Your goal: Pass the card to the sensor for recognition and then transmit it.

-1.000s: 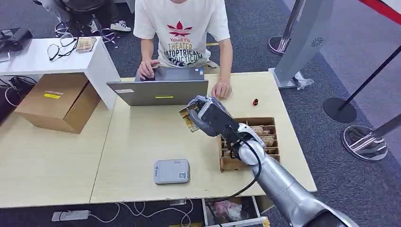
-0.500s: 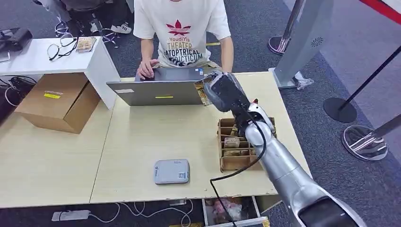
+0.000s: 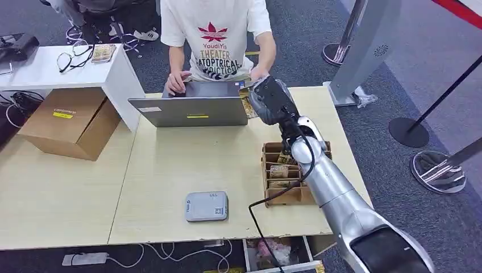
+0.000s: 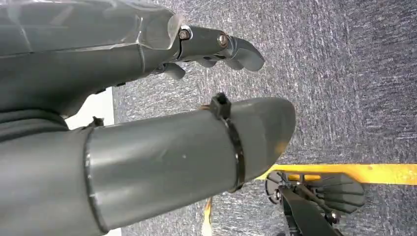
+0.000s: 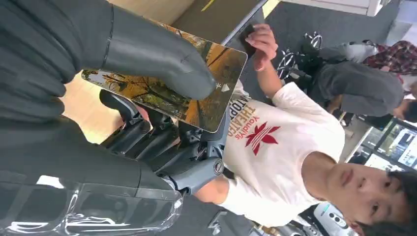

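My right hand point(image 3: 270, 101) is stretched out over the table's far edge, beside the laptop's right corner. It pinches a card point(image 3: 245, 104) printed with an autumn picture. In the right wrist view the card point(image 5: 212, 98) sits between the thumb and the fingers of that hand point(image 5: 123, 64), its free end toward a person in a white T-shirt point(image 5: 275, 142). The person's hand point(image 3: 260, 73) is raised just behind my hand. The grey sensor pad point(image 3: 206, 206) lies flat near the table's front edge, well behind my hand. My left hand point(image 4: 137, 59) hangs over the carpet, holding nothing.
A grey laptop point(image 3: 190, 111) stands open at the far edge in front of the seated person point(image 3: 219, 40). A brown divided card box point(image 3: 284, 196) lies under my right forearm. A cardboard box point(image 3: 71, 122) rests on the left table. Stanchion bases point(image 3: 409, 132) stand on the right.
My right hand has carried the card from above the table's middle away to the far edge, toward the person. The person's hand has lifted off the table to meet it.
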`<state>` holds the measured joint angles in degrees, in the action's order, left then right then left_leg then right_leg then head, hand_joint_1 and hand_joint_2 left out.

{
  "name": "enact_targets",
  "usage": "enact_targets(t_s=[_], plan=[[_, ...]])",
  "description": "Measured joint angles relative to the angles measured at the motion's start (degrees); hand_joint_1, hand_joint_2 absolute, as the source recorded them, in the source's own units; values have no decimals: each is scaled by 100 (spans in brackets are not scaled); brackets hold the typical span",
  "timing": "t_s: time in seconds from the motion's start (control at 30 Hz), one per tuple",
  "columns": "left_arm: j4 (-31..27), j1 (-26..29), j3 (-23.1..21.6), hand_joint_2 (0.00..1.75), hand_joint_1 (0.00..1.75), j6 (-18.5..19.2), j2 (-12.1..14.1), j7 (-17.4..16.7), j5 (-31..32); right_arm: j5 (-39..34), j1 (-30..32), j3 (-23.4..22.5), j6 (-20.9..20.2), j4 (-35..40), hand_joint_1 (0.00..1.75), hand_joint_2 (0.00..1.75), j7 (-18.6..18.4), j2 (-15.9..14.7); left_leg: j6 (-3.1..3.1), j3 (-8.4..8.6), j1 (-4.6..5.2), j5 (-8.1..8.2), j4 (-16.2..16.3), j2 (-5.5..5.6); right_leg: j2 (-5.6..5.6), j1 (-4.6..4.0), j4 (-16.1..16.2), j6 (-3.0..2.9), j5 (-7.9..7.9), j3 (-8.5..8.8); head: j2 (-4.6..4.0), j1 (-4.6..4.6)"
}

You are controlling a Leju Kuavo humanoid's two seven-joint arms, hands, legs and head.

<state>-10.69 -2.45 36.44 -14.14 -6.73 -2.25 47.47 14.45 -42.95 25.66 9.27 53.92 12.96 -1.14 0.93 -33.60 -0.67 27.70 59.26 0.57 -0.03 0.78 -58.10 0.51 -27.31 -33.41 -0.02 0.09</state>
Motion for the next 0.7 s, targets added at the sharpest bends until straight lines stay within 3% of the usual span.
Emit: enact_targets(t_s=[0.43,0.53,0.57,0.6,0.7], plan=[[0,-1,0,0,0,9,-4,0,2,219,-150,-135,-96,-284,175,175,31,107,0,0,-1,0,0,0,0,0,0,0,0,0,0,-2],[0,-1,0,0,0,9,-7,-2,2,236,-159,-166,-96,-328,162,175,37,127,0,0,0,0,0,0,0,0,0,0,0,0,0,-2],[0,-1,0,0,0,9,-9,-2,2,236,-159,-175,-96,-341,131,175,39,131,0,0,0,0,0,0,0,0,0,0,0,0,0,0],[0,-1,0,0,0,9,-11,-2,2,238,-159,-179,-96,-352,70,175,42,133,0,0,0,0,0,0,0,0,0,0,0,0,0,-2],[0,-3,0,0,0,7,-11,-2,2,273,-157,-181,-98,-389,70,175,70,142,0,1,0,0,0,0,1,0,0,0,0,0,0,0]])
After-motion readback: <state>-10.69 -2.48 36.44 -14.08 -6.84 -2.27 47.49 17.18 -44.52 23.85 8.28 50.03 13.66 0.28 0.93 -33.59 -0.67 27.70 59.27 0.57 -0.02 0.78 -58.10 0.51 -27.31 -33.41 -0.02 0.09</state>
